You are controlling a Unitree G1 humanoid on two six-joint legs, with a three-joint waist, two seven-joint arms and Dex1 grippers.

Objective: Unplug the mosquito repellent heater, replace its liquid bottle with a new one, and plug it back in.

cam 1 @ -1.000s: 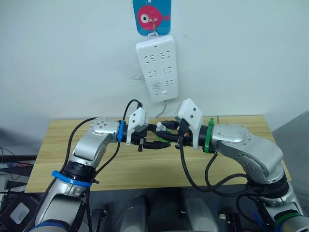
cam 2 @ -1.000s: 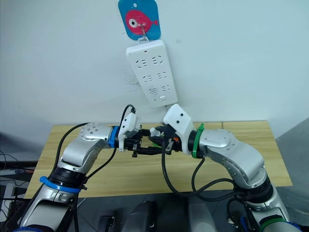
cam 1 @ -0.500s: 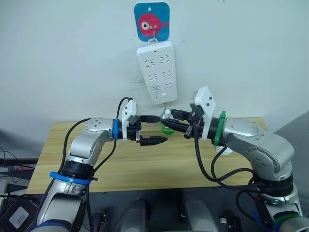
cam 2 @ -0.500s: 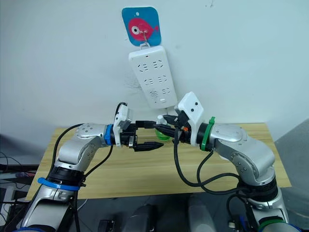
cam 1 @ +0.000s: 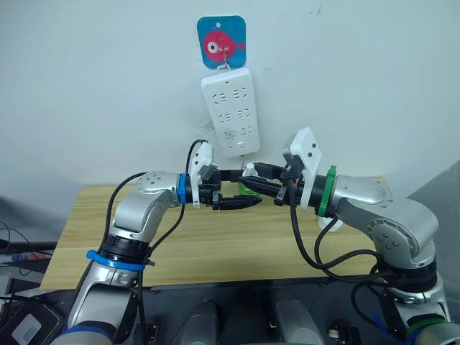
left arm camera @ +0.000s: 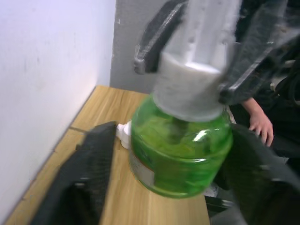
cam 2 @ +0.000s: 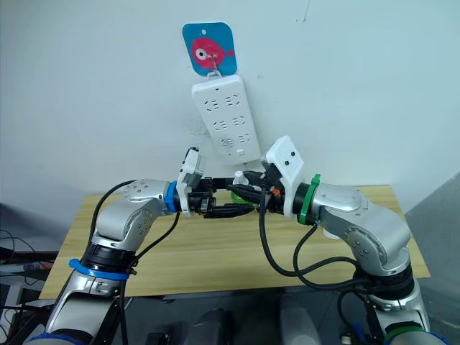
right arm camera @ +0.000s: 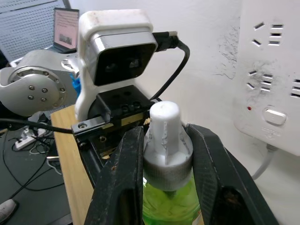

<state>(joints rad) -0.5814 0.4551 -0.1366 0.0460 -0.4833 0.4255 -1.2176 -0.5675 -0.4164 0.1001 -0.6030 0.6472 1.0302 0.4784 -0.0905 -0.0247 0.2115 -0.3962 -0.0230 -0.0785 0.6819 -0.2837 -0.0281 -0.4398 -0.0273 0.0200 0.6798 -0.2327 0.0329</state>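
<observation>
Right hand [right arm camera: 164, 154] is clamped on the white-capped green liquid bottle's [left arm camera: 180, 154] neck; left hand [cam 1: 241, 198], at its 9 o'clock, fingers apart, flanks it for transfer

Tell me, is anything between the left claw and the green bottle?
Nothing visible is. The left gripper has one black finger on each side of the green bottle, whose white neck the right gripper holds.

surface: wooden table [cam 1: 215, 244] | against wall | on it: small white object [cam 1: 329, 224] behind right arm
</observation>
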